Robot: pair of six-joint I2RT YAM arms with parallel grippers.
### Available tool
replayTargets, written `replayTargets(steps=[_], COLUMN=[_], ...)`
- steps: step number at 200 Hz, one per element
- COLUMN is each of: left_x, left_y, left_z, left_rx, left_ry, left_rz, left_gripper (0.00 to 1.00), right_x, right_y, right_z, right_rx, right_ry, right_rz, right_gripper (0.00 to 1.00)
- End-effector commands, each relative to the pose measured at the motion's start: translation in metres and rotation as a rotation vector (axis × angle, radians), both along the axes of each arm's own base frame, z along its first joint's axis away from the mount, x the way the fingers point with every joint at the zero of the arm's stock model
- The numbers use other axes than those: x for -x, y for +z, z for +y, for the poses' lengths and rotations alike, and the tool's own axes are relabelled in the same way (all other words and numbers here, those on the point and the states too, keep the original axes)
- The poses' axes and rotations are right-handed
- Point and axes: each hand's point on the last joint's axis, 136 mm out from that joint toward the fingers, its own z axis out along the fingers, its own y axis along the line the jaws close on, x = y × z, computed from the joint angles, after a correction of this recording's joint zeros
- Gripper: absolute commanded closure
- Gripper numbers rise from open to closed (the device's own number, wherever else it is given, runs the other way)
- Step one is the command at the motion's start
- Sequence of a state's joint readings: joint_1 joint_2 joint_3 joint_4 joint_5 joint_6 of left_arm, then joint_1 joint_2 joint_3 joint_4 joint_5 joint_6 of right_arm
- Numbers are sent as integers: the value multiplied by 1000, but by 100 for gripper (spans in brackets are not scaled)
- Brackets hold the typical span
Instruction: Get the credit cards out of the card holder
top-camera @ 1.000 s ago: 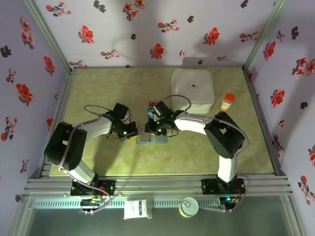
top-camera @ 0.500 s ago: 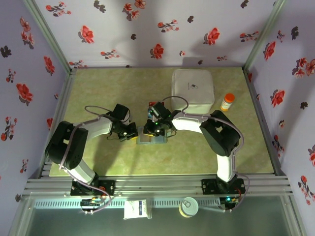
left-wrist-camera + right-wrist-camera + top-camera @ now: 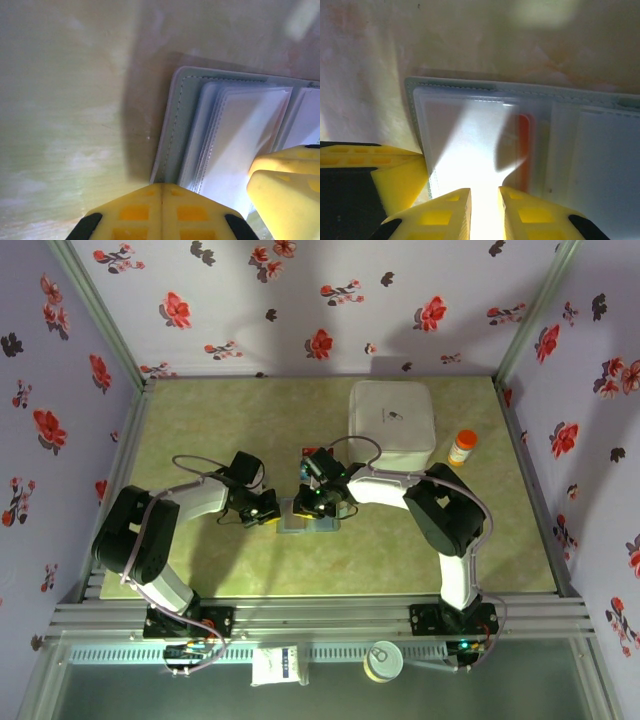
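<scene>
Now | card holder (image 3: 520,89) open, red card (image 3: 523,145) inside | left fingers (image 3: 162,202) closed | right fingers (image 3: 464,206) ajar

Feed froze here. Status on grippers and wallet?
Left gripper shut, at wallet edge. Right gripper over open wallet, jaws barely apart, grip unclear. Red card in its slot. White box stands apart, behind.

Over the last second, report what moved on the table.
The right arm swung its elbow slightly left and the right fingers dipped slightly over the wallet. Nothing grabbed or released. The left fingers, shut at the wallet's edge, the white box and the orange bottle stayed put.
</scene>
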State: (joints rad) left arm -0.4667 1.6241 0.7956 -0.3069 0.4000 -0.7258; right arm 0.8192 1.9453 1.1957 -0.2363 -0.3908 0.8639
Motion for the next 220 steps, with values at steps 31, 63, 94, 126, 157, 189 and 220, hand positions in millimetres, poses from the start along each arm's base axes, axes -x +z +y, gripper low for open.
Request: replayTargets(steps=[31,63,94,126,157,189,220], left_x=[12,11,9,5,0,-7,-13], left_y=[-13,-11,-10,-5,6,23,40], left_z=[6,5,4,3,1,-3,-11], left_rx=[-41,-40,-39,-37,-23,4,28], left_ry=[-17,-18,-20,-18,-16,-4,-6], left_rz=[42,40,37,26,-7,-43,-76], left_gripper=[97,97,97,97,97,95,91], right_x=[0,0,0,-1,-3,-3,-3], right_y=[3,2,5,5,4,1,-2], right_z=[-14,-18,-16,-16,-19,-21,-24], right_rx=[85,90,45,-10,-48,-94,-120], right_ry=[15,18,29,27,20,6,-8], right_rz=[-45,-42,-47,-46,-43,-37,-28], right_gripper=[78,78,78,78,78,78,79])
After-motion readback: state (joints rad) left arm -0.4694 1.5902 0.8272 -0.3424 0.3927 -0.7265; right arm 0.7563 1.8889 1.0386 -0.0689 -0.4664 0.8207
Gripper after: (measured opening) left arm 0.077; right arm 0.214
